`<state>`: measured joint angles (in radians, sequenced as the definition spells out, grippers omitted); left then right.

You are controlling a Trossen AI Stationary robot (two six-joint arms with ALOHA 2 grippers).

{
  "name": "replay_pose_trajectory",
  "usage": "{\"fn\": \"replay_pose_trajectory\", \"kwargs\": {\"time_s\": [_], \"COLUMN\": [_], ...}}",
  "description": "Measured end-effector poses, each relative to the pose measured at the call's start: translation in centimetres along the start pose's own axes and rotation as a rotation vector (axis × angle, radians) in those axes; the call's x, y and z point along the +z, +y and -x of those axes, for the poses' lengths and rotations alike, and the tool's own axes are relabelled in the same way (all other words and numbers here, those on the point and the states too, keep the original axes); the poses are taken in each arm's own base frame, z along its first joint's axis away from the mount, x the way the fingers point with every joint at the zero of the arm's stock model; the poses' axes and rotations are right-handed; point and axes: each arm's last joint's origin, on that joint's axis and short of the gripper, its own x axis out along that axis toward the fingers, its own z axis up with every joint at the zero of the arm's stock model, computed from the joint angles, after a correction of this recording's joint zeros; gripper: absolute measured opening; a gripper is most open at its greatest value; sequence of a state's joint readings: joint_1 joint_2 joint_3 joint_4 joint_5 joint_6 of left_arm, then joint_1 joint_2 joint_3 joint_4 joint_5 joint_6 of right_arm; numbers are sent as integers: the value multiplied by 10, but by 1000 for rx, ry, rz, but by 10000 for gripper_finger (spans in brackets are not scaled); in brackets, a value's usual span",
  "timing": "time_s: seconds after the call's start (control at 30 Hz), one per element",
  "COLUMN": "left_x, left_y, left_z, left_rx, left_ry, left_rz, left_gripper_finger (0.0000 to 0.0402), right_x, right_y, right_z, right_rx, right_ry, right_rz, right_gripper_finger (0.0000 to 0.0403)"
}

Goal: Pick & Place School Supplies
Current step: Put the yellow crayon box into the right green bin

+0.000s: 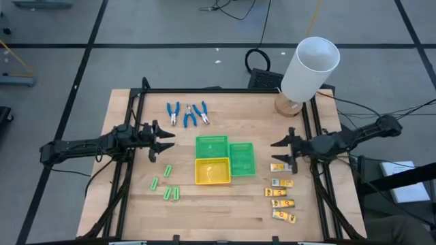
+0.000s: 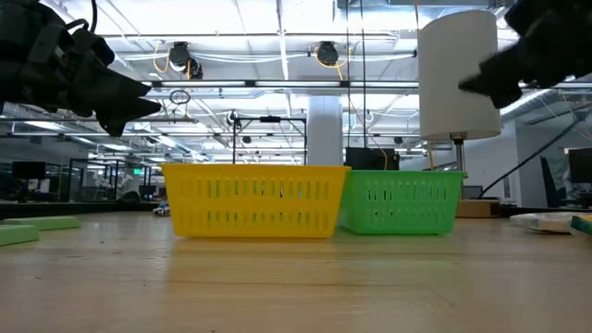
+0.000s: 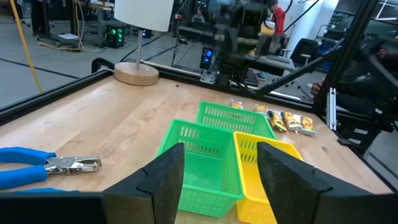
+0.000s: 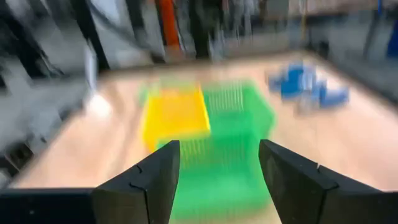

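Three blue-handled pliers (image 1: 187, 113) lie near the table's far edge; one shows in the left wrist view (image 3: 43, 167). Several light-green sticks (image 1: 165, 185) lie at the near left. Yellow-orange packets (image 1: 281, 192) lie in a column at the near right and show in the left wrist view (image 3: 286, 120). My left gripper (image 1: 163, 139) hovers open left of the trays, above the table. My right gripper (image 1: 281, 152) hovers open right of the trays, just beyond the top packet. Both hold nothing.
Two green trays (image 1: 212, 146) (image 1: 241, 159) and a yellow tray (image 1: 212, 171) sit together at the table's middle. A big white cylinder on a wooden base (image 1: 306, 71) stands at the far right corner. Black frame rails run along the table's sides.
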<state>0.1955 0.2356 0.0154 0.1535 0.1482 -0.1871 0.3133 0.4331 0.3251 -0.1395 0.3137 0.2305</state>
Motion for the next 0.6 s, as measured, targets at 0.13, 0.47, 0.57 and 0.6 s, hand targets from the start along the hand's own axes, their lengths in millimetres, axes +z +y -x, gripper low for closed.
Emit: {"fn": "replay_pose_trajectory", "kwargs": {"time_s": [0.13,0.47,0.57,0.6], "left_x": [1,1,1,1], "left_y": [0,0,0,0], "left_z": [0,0,0,0], "left_rx": [-1,-1,-1,-1], "left_ry": [-6,-7,-8,-8], "left_rz": [0,-1,-1,-1], "left_gripper_finger": [213,214,214,214], "right_x": [10,-6,-14,-16], "right_y": [11,18,20,21], "right_z": [-18,-41,-42,-43], "right_rx": [-28,-238,-191,-172], "right_ry": [184,854,986,1021], "right_rz": [48,28,-22,-34], "right_gripper_finger": [212,262,285,291]}}
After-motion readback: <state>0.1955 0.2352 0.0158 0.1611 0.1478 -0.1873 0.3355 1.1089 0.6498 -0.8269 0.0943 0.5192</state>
